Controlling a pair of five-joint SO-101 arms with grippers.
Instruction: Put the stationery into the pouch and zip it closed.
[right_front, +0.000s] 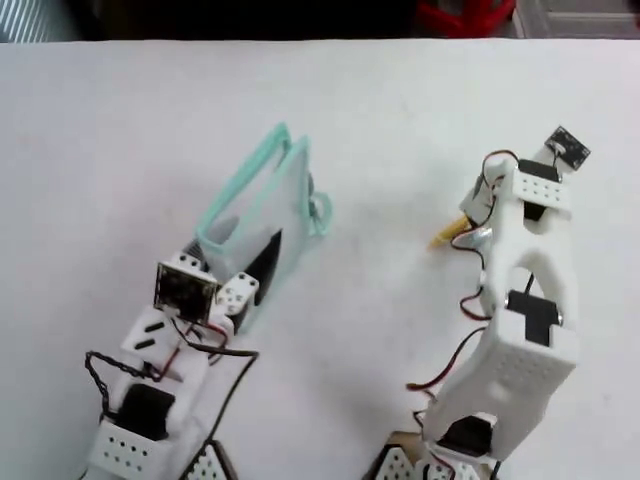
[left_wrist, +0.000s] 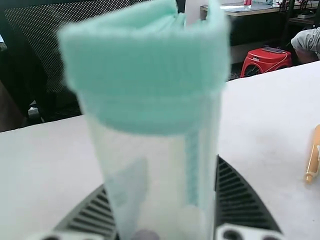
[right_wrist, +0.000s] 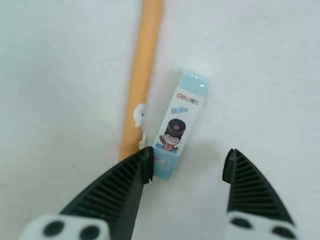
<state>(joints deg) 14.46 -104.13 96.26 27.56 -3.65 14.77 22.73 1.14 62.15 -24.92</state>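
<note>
The white table (right_front: 100, 130) fills the high view, with the left arm (right_front: 150, 390) at its near left corner and the right arm (right_front: 520, 350) rising on the near right. The pouch (right_front: 262, 215), clear-sided with a mint-green edge, stands tilted on the table left of centre, its open top pointing away from the left arm. The left gripper (left_wrist: 162, 215) stands wide open at the pouch's near end, one dark jaw on each side of the clear wall. Well apart from the pouch, toward the right, an orange pen (right_front: 446, 237) lies flat on the table, partly under the right arm's tip. The right gripper (right_wrist: 187, 160) hangs just above it with its jaws spread wide and nothing between them. A small eraser (right_wrist: 178, 130) in a light-blue sleeve lies just beside the pen, roughly parallel to it. One fingertip (right_wrist: 142, 162) sits at the eraser's near end, by the pen's end.
</note>
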